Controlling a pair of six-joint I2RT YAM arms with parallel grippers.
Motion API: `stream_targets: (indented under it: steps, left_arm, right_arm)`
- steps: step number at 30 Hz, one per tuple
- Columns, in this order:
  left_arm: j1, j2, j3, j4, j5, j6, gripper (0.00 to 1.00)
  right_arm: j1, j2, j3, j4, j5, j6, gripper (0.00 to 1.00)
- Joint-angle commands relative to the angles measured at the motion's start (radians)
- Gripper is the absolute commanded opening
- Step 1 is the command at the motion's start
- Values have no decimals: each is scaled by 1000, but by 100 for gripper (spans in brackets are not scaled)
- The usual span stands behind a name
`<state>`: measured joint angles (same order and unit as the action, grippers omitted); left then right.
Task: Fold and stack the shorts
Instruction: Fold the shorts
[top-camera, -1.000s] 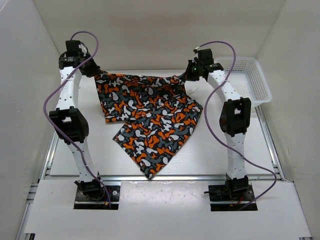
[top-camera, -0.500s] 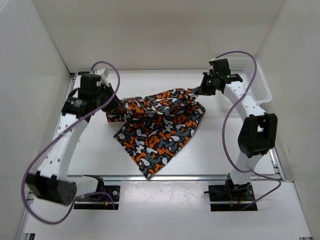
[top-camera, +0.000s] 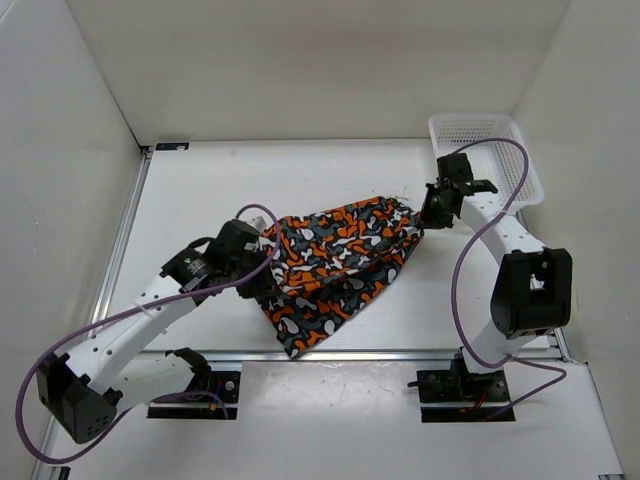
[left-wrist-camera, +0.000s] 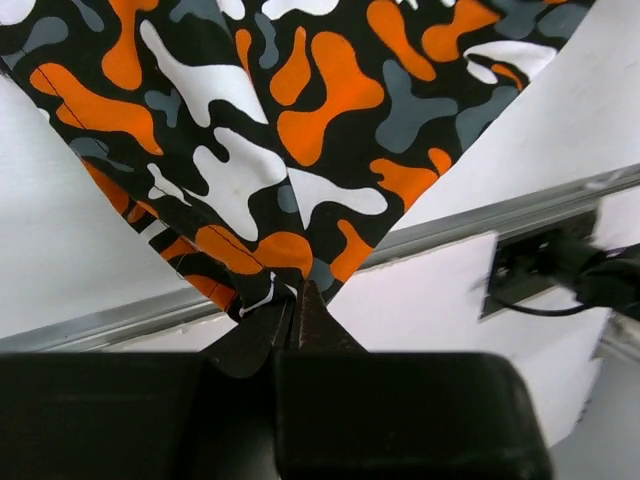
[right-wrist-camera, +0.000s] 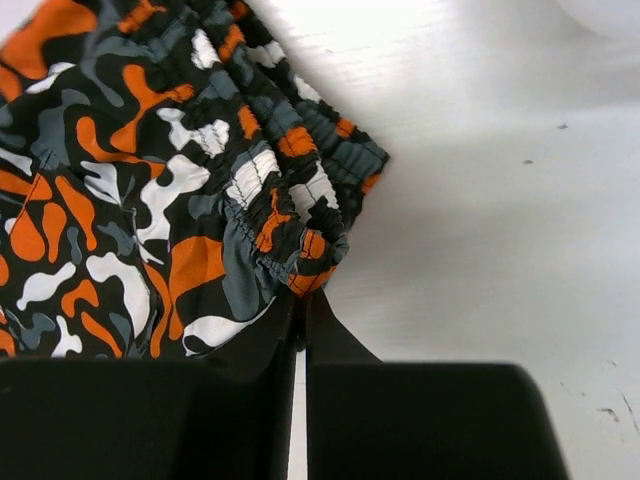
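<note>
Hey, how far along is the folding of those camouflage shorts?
Mid-fold. The orange, black, grey and white camouflage-print fabric shorts lie partly doubled over on the white table. The left gripper and right gripper are each shut on an edge, the right on the gathered waistband. Still to do: flatten the fold, release, stack.

I read the top external view from above and behind the arm bases, looking down over the whole table (top-camera: 200, 190) to its far edge. The left wrist view sits close behind the left gripper (left-wrist-camera: 297, 298), facing the near-edge rail (left-wrist-camera: 480, 215). The right wrist view sits close behind the right gripper (right-wrist-camera: 301, 300), facing the table surface. All three share the shorts (top-camera: 335, 265).
</note>
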<state>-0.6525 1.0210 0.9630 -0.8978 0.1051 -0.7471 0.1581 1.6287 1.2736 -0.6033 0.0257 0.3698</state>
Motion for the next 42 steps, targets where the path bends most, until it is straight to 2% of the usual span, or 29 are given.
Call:
stream_targets:
  steps: [1, 8, 9, 10, 11, 13, 14, 16, 17, 18, 19, 20, 21, 22, 23, 24, 27, 28, 29, 31, 32, 33, 36, 37, 40, 42]
  left_arm:
    - [-73, 27, -24, 19, -59, -55, 10]
    - [-229, 191, -33, 28, -97, -113, 12]
    - [-230, 211, -24, 28, -97, -113, 19]
    - [-245, 229, -24, 28, -82, -113, 38]
    - [-260, 253, -15, 28, -73, -113, 56]
    - [-271, 254, 9, 28, -73, -113, 87]
    - [-271, 245, 35, 14, -73, -113, 100]
    - [-271, 231, 77, -15, -108, -113, 100]
    - [-260, 231, 127, -59, -154, -104, 100]
    - [-260, 231, 149, -75, -171, -104, 97]
    - [-251, 231, 163, -84, -171, -92, 89]
    - [-251, 231, 172, -84, -180, -92, 76]
    - [-240, 231, 172, -84, -180, -83, 59]
    - [-240, 241, 172, -84, -165, -83, 28]
    - [-240, 252, 163, -72, -153, -83, 16]
    - [-240, 276, 149, -72, -125, -74, 10]
    - [-285, 332, 131, -20, -125, -83, 15]
    - [-285, 347, 131, -6, -125, -83, 21]
    - [-297, 367, 122, 20, -125, -83, 45]
    - [-297, 428, 112, 40, -125, -92, 75]
    - [-297, 448, 112, 40, -125, -92, 86]
    - [-306, 465, 112, 52, -125, -92, 100]
    - [-318, 513, 112, 63, -108, -81, 100]
    - [-347, 525, 112, 63, -96, -66, 100]
    - [-374, 579, 102, 86, -58, -44, 100]
    - [-384, 612, 91, 86, -58, -44, 93]
  right_arm:
    - [1, -16, -5, 56, 80, -9, 0]
    - [1, 54, 15, 56, 154, 14, 0]
    - [1, 65, 26, 56, 154, 14, 2]
    - [1, 65, 35, 56, 132, 14, 11]
    - [1, 65, 35, 56, 117, 26, 29]
    - [1, 30, 26, 68, 82, 35, 42]
    - [1, 13, 26, 79, 53, 44, 58]
    - [11, -39, 17, 79, 43, 55, 68]
    - [11, -59, 6, 79, 34, 55, 69]
    - [20, -97, 6, 79, 34, 55, 69]
    - [29, -116, -9, 88, 34, 55, 69]
    - [29, -133, -19, 88, 34, 55, 68]
    - [29, -168, -45, 88, 46, 67, 61]
    - [29, -185, -62, 88, 46, 67, 54]
    - [29, -202, -78, 76, 63, 67, 46]
    - [29, -236, -98, 76, 101, 78, 25]
    - [29, -303, -186, 66, 135, 78, 4]
    - [29, -312, -207, 80, 97, 78, 4]
    - [29, -313, -242, 108, 53, 69, 2]
    - [29, -303, -266, 126, -25, 69, 5]
    - [38, -282, -266, 135, -59, 69, 8]
    - [38, -270, -275, 145, -96, 69, 24]
    - [38, -210, -266, 155, -106, 69, 71]
    - [38, -196, -266, 155, -106, 69, 90]
    - [-15, -106, -266, 178, -136, 69, 95]
    - [-35, -69, -266, 215, -177, 80, 94]
